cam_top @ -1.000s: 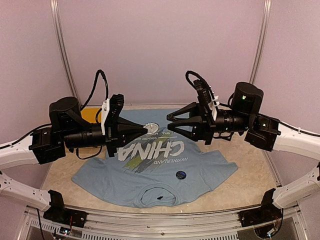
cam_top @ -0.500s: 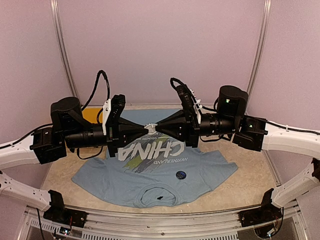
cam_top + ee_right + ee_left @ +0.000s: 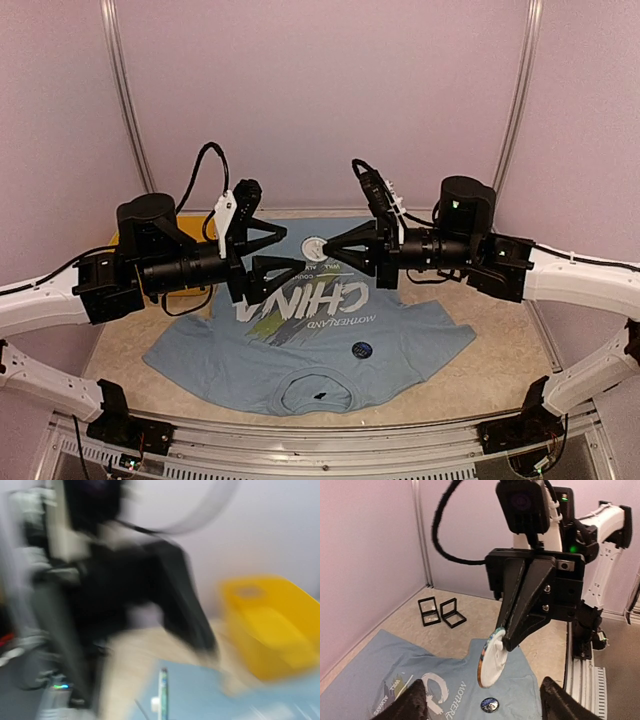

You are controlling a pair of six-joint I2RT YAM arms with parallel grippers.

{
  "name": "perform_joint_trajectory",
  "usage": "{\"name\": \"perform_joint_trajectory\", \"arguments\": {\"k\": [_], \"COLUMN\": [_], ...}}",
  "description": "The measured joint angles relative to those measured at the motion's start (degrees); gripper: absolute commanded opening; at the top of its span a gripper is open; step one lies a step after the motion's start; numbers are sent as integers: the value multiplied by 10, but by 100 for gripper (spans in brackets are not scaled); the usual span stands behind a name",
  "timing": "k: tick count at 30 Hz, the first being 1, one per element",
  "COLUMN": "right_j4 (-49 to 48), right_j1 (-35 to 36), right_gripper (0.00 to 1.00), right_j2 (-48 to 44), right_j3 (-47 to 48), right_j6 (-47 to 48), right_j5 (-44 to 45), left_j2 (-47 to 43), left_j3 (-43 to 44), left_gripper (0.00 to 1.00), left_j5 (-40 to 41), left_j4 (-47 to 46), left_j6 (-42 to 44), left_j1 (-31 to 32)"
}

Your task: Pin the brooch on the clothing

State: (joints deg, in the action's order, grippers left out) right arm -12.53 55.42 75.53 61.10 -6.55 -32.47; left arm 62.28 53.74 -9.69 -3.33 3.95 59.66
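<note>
White round brooch [image 3: 314,247] hangs in the air above the shirt [image 3: 300,370], pinched at its rim by the right gripper [image 3: 330,253] — jaws clamped on it. Just beside it, the left gripper [image 3: 296,246] has jaws apart, gripping nothing. No long axis on a disc; it stands tilted, white back toward the left gripper. Shirt lies below — likely the right gripper's job to lower it.

Beige table [image 3: 500,355] with blue T-shirt [image 3: 230,365], yellow bin [image 3: 270,625], two black frames [image 3: 454,614]
</note>
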Motion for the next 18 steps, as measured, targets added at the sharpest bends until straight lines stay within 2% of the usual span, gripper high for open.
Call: {"name": "perform_joint_trajectory", "arguments": {"k": [2,5,9,11,16,18], "right_j4": [1,8,20,19,-2,-12], "right_j1": [-36,-90,-108,-109,-126,-134], "right_gripper": [0,0,0,0,0,0], "right_j2": [-5,-2,34,58,110,120], "right_j3": [-31,-102,-181,-199,-215,-215], "right_j6": [-22,-49,-69,-71,-73,-73], "right_j5": [38,116,171,180,177,174], "left_j2": [11,36,116,175,308,349], "left_j3": [-1,-12,-52,-71,-64,-45], "left_gripper": [68,56,39,41,60,65], "left_j5": [43,103,133,130,101,97], "left_j4": [2,3,-5,-5,-10,-13], "left_j6": [-26,-56,-53,-41,-9,7], "left_j1": [-28,-71,-46,-24,-9,-7]}}
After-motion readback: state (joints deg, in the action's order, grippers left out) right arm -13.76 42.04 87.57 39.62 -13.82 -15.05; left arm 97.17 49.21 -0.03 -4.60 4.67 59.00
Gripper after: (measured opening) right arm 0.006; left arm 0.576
